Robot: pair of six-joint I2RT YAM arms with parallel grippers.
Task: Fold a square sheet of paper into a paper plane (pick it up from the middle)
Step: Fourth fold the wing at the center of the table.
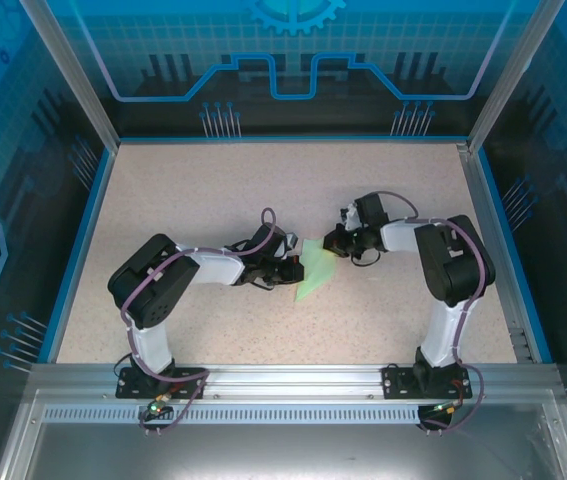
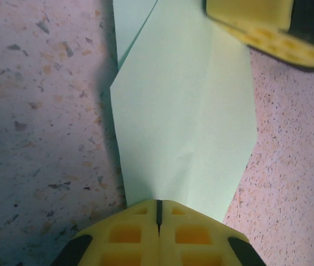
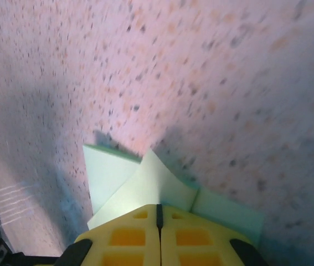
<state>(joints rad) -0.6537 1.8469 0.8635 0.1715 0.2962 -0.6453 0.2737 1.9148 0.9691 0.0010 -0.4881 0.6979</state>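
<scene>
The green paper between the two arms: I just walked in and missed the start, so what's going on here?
The two arms are folding a paper plane. The sheet of paper sits on the table, already creased into a pointed, layered shape. The left gripper is shut with its tips at one end, and the right gripper is shut at the opposite end. Whether they pinch the paper or just press it down, I cannot tell.

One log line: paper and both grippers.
paper sheet: partly folded, on table | left gripper: shut, at one end | right gripper: shut, at opposite end
</scene>
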